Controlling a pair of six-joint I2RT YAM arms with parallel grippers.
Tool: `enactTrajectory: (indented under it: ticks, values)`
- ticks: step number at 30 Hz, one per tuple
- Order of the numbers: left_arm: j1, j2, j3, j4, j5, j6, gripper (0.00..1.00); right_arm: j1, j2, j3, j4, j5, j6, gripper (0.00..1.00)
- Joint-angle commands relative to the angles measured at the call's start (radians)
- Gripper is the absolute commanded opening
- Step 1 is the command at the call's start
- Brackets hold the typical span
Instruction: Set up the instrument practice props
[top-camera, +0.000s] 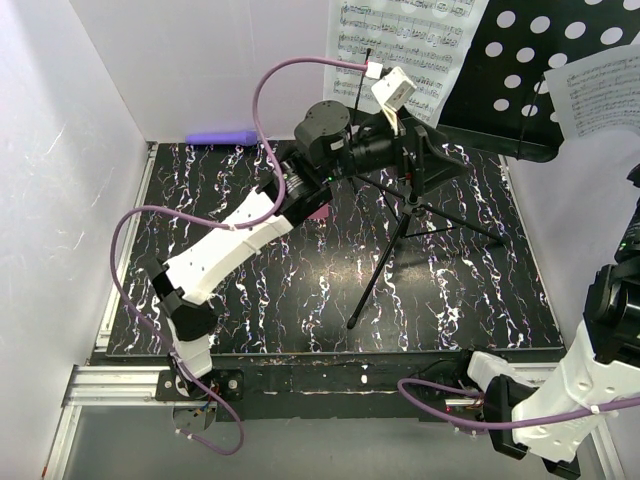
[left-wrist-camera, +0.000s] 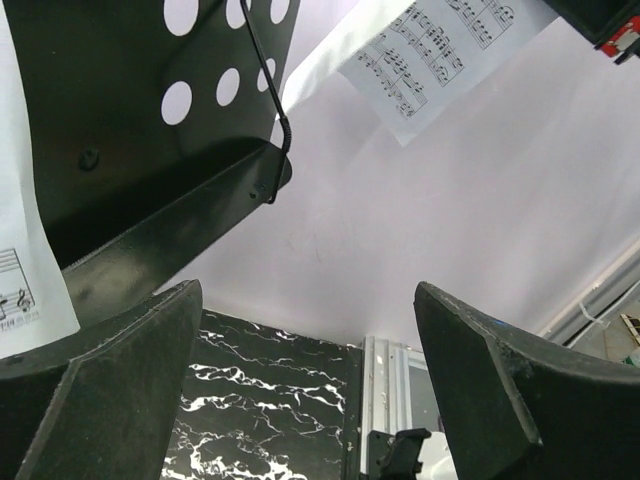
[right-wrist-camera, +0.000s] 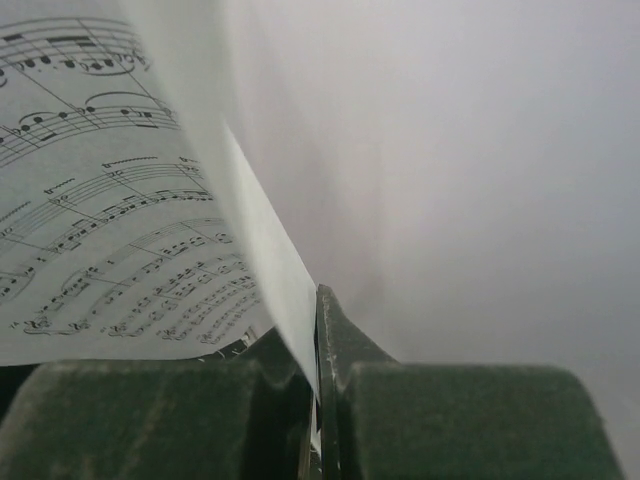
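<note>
A robot's right gripper is pinching one edge of a loose page of sheet music. The paper is rising from between its clenched fingers and bowing over to one side. The left gripper is hanging wide open and grasping nothing, just below and beside the ledge of the black music stand, whose holed desk is climbing up and to that gripper's left. Another page is already leaning on the desk, just off the open gripper's left finger. The held page is floating well off to the open gripper's upper right, apart from the stand. With only a thin edge caught, the page is risking flopping, slipping or creasing on its way in. A stray nudge from either arm is threatening to rock the spindly tripod or knock the seated page down.
</note>
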Motion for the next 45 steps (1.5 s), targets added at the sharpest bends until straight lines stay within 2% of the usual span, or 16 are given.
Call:
enactTrajectory:
  ticks: [1,8,13,23,29,32,37,39,45]
  values:
    - [-0.019,0.038,0.089,0.057,-0.028,-0.004,0.85,-0.031,0.036,0.039,0.036,-0.087,0.099,0.05]
    - [-0.032,0.095,0.129,0.105,-0.022,-0.011,0.82,-0.072,0.037,0.148,-0.016,-0.307,0.194,0.04]
    - [-0.035,0.111,0.127,0.129,-0.016,-0.013,0.80,-0.072,0.000,0.197,-0.045,-0.334,0.199,0.04]
    - [-0.049,0.149,0.169,0.145,-0.048,0.029,0.78,-0.074,0.033,0.109,0.030,-0.148,0.150,0.05]
    - [-0.064,0.176,0.196,0.154,-0.083,0.047,0.75,-0.100,0.090,0.123,0.031,-0.160,0.188,0.05]
    - [-0.070,0.181,0.193,0.192,-0.094,0.046,0.73,-0.208,0.133,0.157,0.008,-0.272,0.277,0.05]
    - [-0.090,0.193,0.199,0.218,-0.127,0.078,0.72,-0.676,0.240,0.166,0.074,-0.835,0.654,0.01]
    - [-0.099,0.196,0.199,0.231,-0.141,0.098,0.72,-0.728,0.262,0.158,0.108,-0.927,0.699,0.01]
    - [-0.111,0.222,0.227,0.246,-0.172,0.124,0.72,-0.738,0.187,0.014,0.214,-1.055,0.700,0.01]
